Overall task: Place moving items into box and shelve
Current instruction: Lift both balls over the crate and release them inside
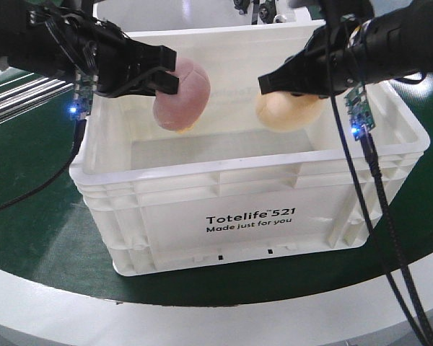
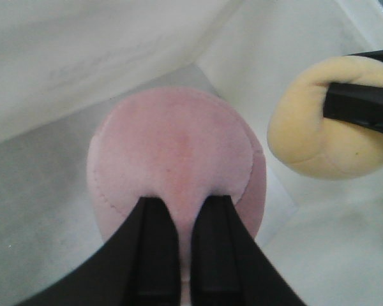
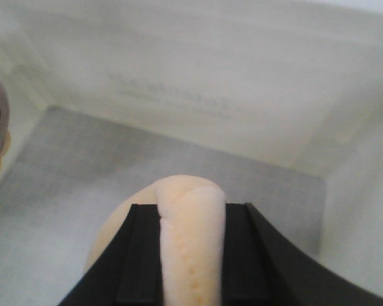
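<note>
White box on green surface, nothing seen lying inside: pink item pinched by left hand, yellow-tan item pinched by right hand, both held in its open top, clear of the bottom; release and shelving judged outstanding.

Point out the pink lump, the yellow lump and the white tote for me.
pink lump (image 1: 184,99): front view, middle of its rounded side.
yellow lump (image 1: 289,114): front view, its lower bulge.
white tote (image 1: 166,216): front view, bare front wall left of the print.
</note>
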